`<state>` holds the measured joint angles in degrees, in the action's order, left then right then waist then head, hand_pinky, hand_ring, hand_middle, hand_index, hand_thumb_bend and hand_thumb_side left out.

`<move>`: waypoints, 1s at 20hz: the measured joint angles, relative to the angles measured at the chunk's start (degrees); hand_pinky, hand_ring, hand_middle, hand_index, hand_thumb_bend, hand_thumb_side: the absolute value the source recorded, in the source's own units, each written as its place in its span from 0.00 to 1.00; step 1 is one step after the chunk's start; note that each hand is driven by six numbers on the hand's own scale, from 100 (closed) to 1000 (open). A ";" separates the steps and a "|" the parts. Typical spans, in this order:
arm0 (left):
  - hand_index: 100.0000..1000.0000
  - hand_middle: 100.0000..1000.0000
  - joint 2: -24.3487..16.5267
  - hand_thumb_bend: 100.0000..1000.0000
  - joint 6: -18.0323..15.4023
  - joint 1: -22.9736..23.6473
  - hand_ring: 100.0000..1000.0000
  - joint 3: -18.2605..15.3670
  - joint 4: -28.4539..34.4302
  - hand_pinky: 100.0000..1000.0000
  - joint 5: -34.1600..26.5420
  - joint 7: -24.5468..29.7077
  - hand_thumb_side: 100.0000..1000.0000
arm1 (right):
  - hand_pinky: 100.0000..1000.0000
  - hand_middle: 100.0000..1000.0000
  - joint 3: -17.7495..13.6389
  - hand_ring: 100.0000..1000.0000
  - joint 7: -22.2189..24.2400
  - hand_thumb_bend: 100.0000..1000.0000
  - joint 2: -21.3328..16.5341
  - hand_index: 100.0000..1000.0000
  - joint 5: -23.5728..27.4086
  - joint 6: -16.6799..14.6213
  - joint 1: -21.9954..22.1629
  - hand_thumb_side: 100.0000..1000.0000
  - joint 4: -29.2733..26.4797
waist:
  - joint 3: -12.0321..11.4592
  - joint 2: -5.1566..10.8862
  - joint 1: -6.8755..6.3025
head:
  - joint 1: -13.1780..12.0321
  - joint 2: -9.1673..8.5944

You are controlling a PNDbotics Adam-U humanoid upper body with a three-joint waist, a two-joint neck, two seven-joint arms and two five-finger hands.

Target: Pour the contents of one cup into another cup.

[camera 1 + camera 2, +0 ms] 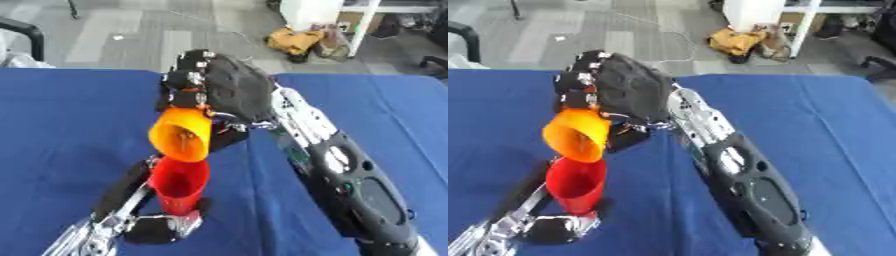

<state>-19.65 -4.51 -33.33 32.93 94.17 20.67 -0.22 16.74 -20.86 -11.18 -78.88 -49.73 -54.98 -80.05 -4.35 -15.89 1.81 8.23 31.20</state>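
Note:
My right hand (pixel 223 87) is shut on an orange cup (pixel 182 135), which it holds tipped steeply with its mouth facing down and toward me. Directly beneath it a red cup (pixel 179 186) stands upright, its rim just under the orange cup's lip. My left hand (pixel 153 225) comes in from the lower left and is shut on the red cup, fingers around its lower part. I cannot see anything falling between the cups, and the red cup's inside shows only red.
Both cups are over a table covered in blue cloth (pixel 61 125). Beyond its far edge is grey floor with a yellow bundle (pixel 296 41) and white furniture (pixel 311 12).

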 measured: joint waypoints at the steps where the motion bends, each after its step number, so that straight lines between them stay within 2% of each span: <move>1: 0.53 0.33 0.00 0.00 0.03 0.00 0.30 0.00 0.00 0.49 0.00 0.03 0.55 | 0.41 0.46 0.01 0.38 -0.04 0.00 0.00 0.58 -0.07 0.04 0.00 0.29 0.05 | 0.00 0.00 0.00 | 0.00 0.00; 9: 0.54 0.33 -0.03 0.00 0.05 0.03 0.30 -0.01 -0.04 0.49 -0.01 0.12 0.55 | 0.39 0.39 0.12 0.35 -0.01 0.00 -0.08 0.52 0.23 -0.01 -0.01 0.23 0.20 | 0.00 0.00 -0.02 | 0.00 0.00; 20: 0.53 0.33 -0.03 0.00 -0.05 0.03 0.30 -0.01 -0.04 0.49 -0.01 0.22 0.55 | 0.39 0.39 0.43 0.36 1.15 0.00 -0.17 0.50 2.82 -1.13 -0.04 0.25 0.48 | 0.00 0.00 0.00 | 0.00 0.00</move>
<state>-19.67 -4.56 -33.30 32.92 94.13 20.66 -0.01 17.18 -19.71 -11.35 -76.06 -50.86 -55.02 -79.56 -4.34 -15.89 1.81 8.23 31.20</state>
